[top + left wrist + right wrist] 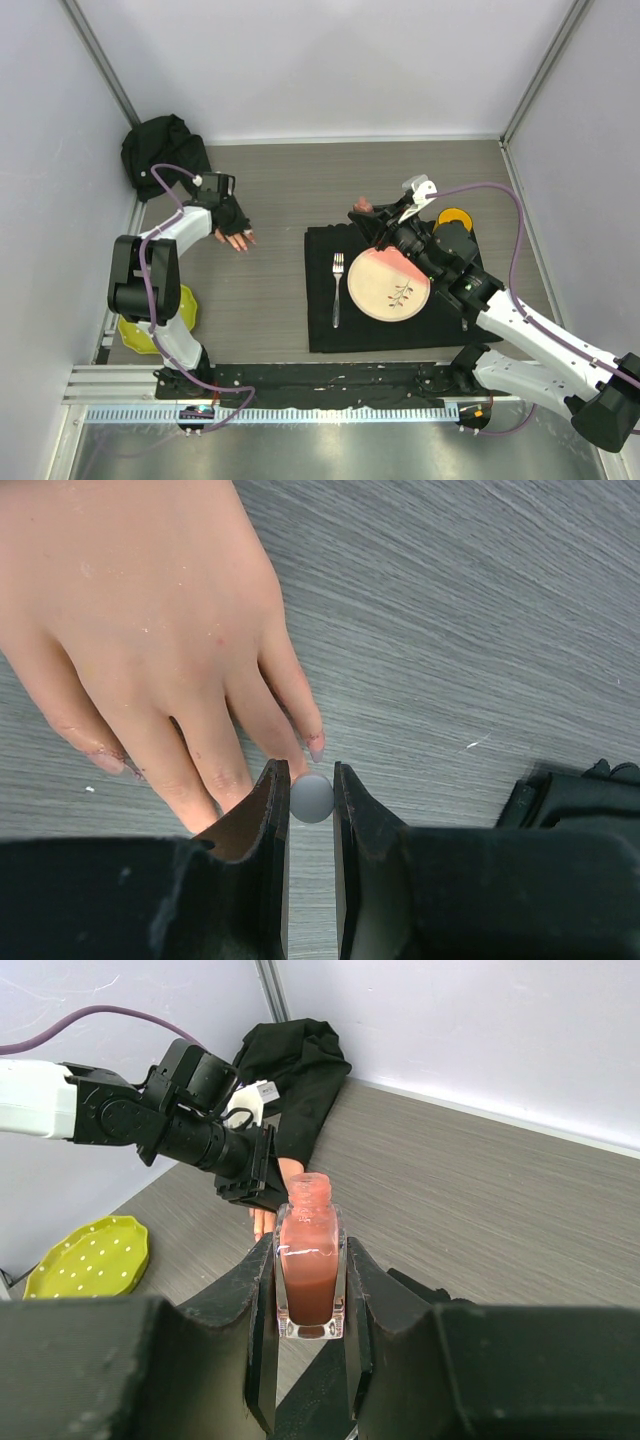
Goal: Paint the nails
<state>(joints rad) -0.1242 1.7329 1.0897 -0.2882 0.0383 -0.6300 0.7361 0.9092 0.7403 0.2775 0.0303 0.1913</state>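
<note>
Where the nails (pixel 316 748) show best, in the left wrist view, they are small pinkish tips on the pale mannequin hand (pixel 150 630). The hand lies palm down on the grey wood-grain desk (pixel 480 630), fingertips toward the arms, on the left side of the top view and well apart from the mat.

Left fingers (pixel 265 820) are clenched on a small grey round piece (pixel 311 798), which sits just beside one mannequin fingertip. Whether it touches, cannot tell.

Right fingers (pixel 365 1300) are grasping an open polish bottle (pixel 308 1275) — upright, no cap, reddish-pink liquid inside. In the top view it hangs over the far edge of the black mat (pixel 325 330).

On the mat are a cream plate (pixel 388 285) with a sprig motif and a fork (pixel 337 288) just left of it. An orange-yellow round thing (pixel 455 217) is partly hidden behind the right arm.

A yellow-green dish (pixel 135 335) sits near the left arm's base, and a black cloth bundle (pixel 160 150) lies in the far left corner.
</note>
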